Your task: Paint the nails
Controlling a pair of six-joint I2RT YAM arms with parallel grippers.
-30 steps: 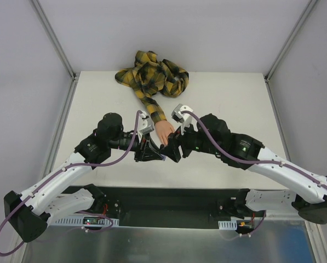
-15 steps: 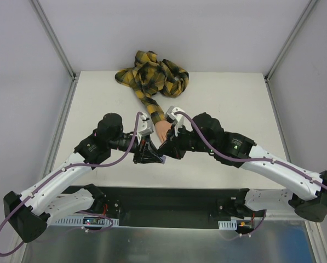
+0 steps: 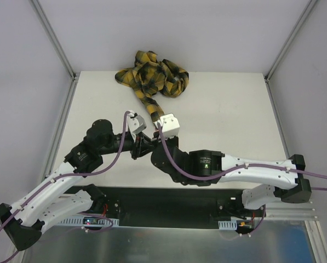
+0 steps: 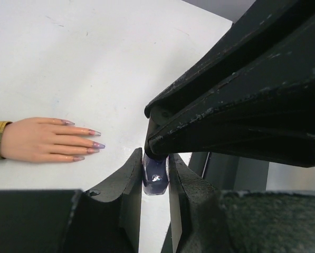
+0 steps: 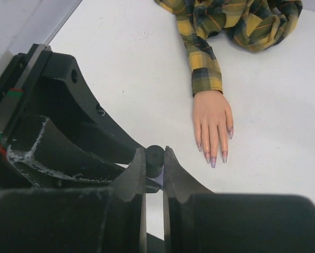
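Note:
A peach mannequin hand [image 5: 212, 117] in a yellow-black plaid sleeve [image 5: 202, 68] lies flat on the white table. Its pinkish-purple nails [image 5: 213, 159] point towards the arms and also show in the left wrist view as nails [image 4: 97, 144]. My left gripper [image 4: 156, 164] is shut on a small dark purple bottle [image 4: 156, 178], held high above the table. My right gripper [image 5: 155, 154] is shut on the bottle's black cap [image 5: 155, 158] from the other side. In the top view the right wrist [image 3: 167, 124] hides the hand.
The rest of the plaid shirt [image 3: 152, 72] lies bunched at the table's far edge. Metal frame posts [image 3: 62, 52] stand at the back corners. A black strip [image 3: 168, 198] runs along the near edge between the arm bases.
My right arm has swung left over the mannequin hand, and its gripper has gone from open to shut on the bottle's cap. The left arm shifted slightly left, still holding the bottle.

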